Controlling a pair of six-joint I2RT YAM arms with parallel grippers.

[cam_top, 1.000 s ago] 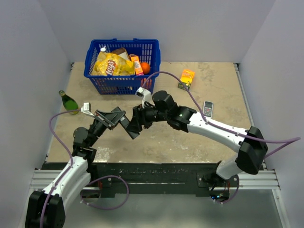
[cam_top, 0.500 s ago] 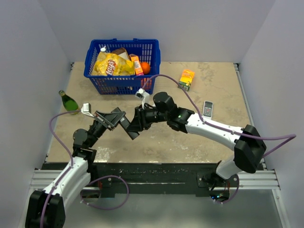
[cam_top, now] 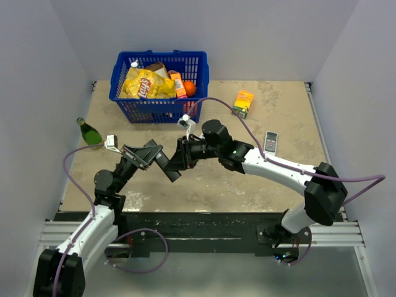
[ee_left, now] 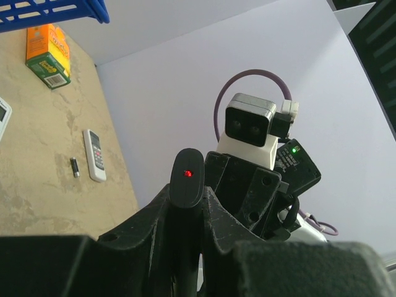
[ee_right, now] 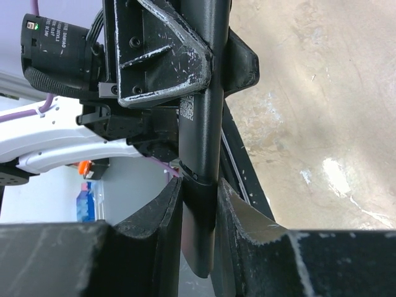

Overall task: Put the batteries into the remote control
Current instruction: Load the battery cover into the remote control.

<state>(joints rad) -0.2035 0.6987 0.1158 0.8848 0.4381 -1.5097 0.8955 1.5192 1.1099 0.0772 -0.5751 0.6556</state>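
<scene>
The slim black remote control (cam_top: 164, 163) is held in the air between both grippers, above the table's near middle. My left gripper (cam_top: 153, 153) is shut on it; in the left wrist view (ee_left: 187, 207) the remote's tip (ee_left: 187, 179) with a red light sticks out past the fingers. My right gripper (cam_top: 176, 162) is shut on the remote's other end; in the right wrist view (ee_right: 199, 207) the remote (ee_right: 202, 117) runs up to the left gripper's fingers (ee_right: 164, 59), with a seam across it just above my jaws. One battery (ee_left: 75, 167) lies on the table.
A white remote (ee_left: 94, 163) lies beside the battery, also in the top view (cam_top: 270, 142). Another white device's corner (ee_left: 3, 117) shows at the left edge. An orange carton (cam_top: 244, 102), a blue basket (cam_top: 159, 105) of groceries and a green bottle (cam_top: 90, 133) stand further back.
Both grippers and the remote have barely moved. My right gripper has closed on the remote; the left gripper's hold is unchanged.
</scene>
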